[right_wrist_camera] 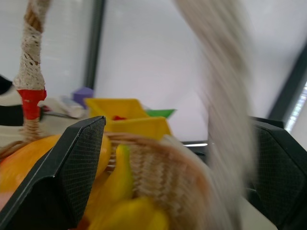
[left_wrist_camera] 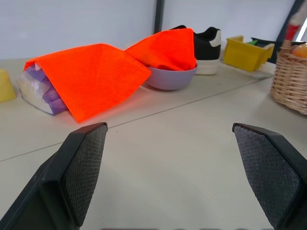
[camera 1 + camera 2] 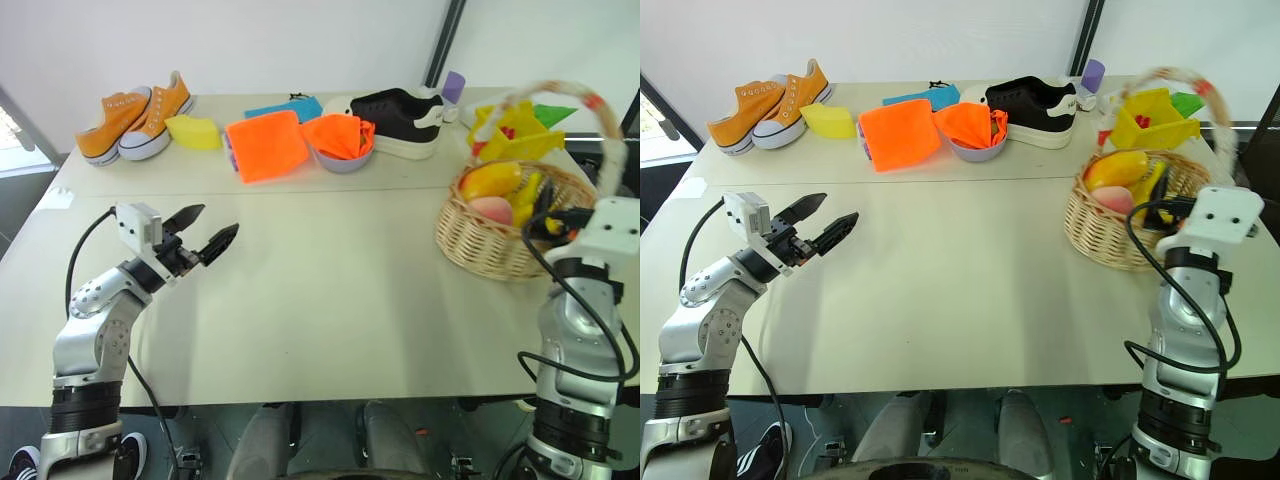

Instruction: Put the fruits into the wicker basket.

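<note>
Mango (image 3: 491,180) and peach (image 3: 491,210) both lie inside the round tan woven wicker basket (image 3: 480,243), which you will find at the right side of the pale table (image 3: 330,290). Your elongated yellow-to-red mango rests toward the basket's far side, with the small round pink peach just in front of it, and all-yellow toy fruit (image 3: 527,199) is packed beside them. Over them arches the basket's tall white-wrapped handle (image 3: 600,110), red at its ends.

Your right gripper (image 1: 177,187) sits right at the basket, its two black fingers (image 1: 62,177) spread wide and clasping nothing; the right wrist view shows the woven rim and yellow fruit between them, with the handle blurred close by. Whether a finger touches the wicker, you cannot tell.

Your left gripper (image 3: 203,231) hovers over bare table at the left, well apart from the basket, its jaws also wide apart and empty.

Along the far edge you have a pair of orange canvas sneakers (image 3: 136,115), a yellow wedge-shaped piece (image 3: 194,131), an orange cloth (image 3: 264,144) draped over a pale packet, a small lavender bowl (image 3: 341,158) holding more orange cloth, a black sneaker with a white sole (image 3: 400,118), and a yellow plastic bin (image 3: 513,132) just behind the basket.
</note>
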